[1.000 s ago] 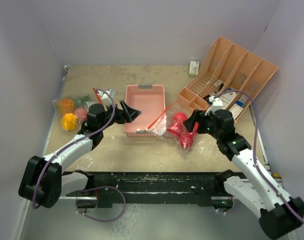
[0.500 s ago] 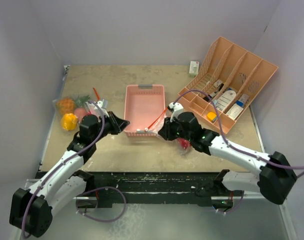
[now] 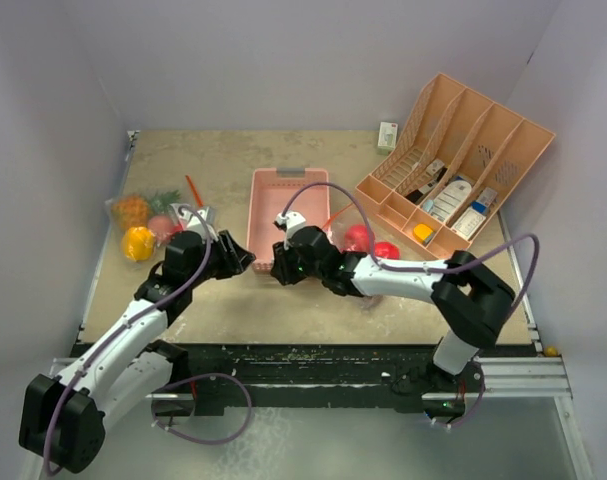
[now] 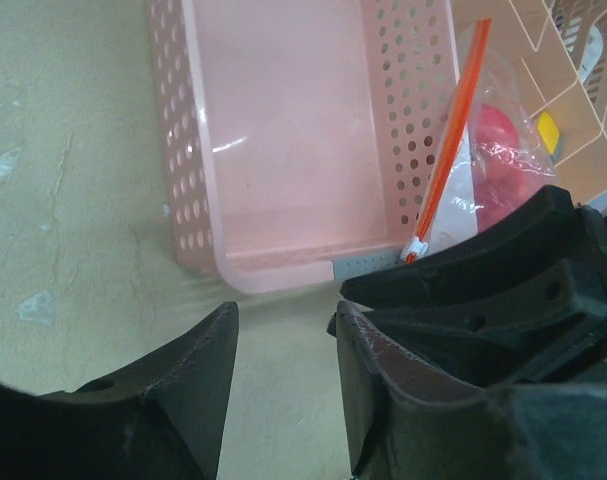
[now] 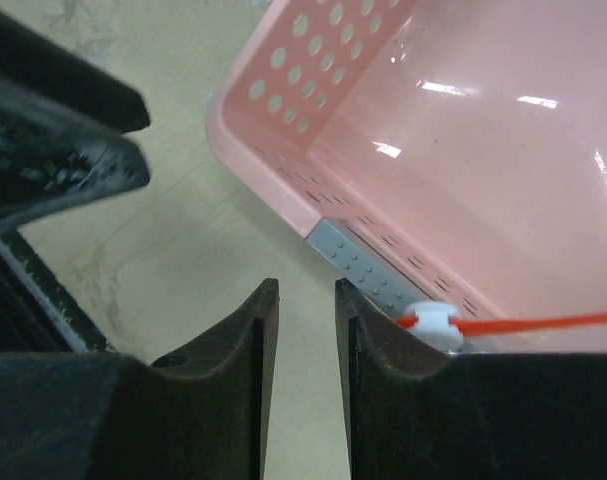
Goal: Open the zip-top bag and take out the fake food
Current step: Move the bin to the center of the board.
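Note:
A clear zip-top bag (image 3: 368, 250) with red fake food (image 3: 359, 236) lies right of the pink basket (image 3: 288, 180). Its orange zip strip (image 4: 451, 140) leans on the basket's right wall and ends in a white slider (image 5: 430, 322) at the near right corner. My right gripper (image 5: 305, 290) is open by a narrow gap over bare table, and the slider sits just right of its right finger. My left gripper (image 4: 286, 315) is open and empty, facing the right gripper (image 3: 280, 270) at the basket's near edge. A second bag at far left holds a pineapple (image 3: 133, 210), a yellow pepper (image 3: 138, 243) and a red piece (image 3: 161, 227).
A tan slotted organizer (image 3: 503, 135) with bottles and cartons leans at the back right. A small white carton (image 3: 387, 134) stands by the back wall. Both arms' fingertips are close together in front of the basket.
The right arm swept left from beside the organizer, across the bag, to the basket's near corner. Both grippers went from wide open to a narrower opening. The left gripper drew slightly nearer.

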`<state>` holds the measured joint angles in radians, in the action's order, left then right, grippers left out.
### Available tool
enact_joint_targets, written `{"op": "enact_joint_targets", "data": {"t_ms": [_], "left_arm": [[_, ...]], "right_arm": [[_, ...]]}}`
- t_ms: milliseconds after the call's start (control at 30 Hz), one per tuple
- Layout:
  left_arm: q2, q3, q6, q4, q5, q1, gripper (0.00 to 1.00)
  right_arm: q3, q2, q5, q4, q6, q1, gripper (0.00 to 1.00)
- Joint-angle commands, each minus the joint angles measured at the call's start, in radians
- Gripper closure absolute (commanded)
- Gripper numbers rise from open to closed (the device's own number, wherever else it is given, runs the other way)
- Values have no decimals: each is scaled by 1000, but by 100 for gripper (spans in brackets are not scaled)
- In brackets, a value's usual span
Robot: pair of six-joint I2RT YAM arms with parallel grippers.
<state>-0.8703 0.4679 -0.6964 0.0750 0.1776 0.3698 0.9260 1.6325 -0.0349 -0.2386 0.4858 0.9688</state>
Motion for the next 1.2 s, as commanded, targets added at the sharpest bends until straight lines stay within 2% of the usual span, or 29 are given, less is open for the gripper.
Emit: {"op": "enact_joint_targets", "data": {"t_ms": [0,67,300,433,533,667,800,867,967,1067,1167], "left_arm": [[48,34,-10,58,-67,5,46],[85,37,-4,107,-97,6,37],[211,40,-4,204,-131,4,19],[264,61,3,240,-106,6,1],[327,31,-25,243,-118,5,1],[335,-20,-54,175,-98,5,1],[206,-8,-27,76,-48,5,1],[159,2,-14,37,-44,6,1],[132,9,-4,-1,-47,5,1],[134,11,0,0,-53,5,1],[157,11,3,30,-53,4,1]], "right_arm": [[120,85,-35,-61,-13,-1,67],[179,141,-44,-61,-31,-2,66],[461,350,-51,-10,-138,-16,63],[645,467,-86,46,-209,-50,63],[721,466,-60,66,-224,-93,63],[684,330,-47,49,-247,-129,60],[540,215,-97,36,-305,-151,39],[469,175,-151,34,-321,-158,33],[378,134,-141,11,-327,-163,25],[350,136,-86,11,-328,-163,24],[342,157,-92,23,-334,-162,28]]}}
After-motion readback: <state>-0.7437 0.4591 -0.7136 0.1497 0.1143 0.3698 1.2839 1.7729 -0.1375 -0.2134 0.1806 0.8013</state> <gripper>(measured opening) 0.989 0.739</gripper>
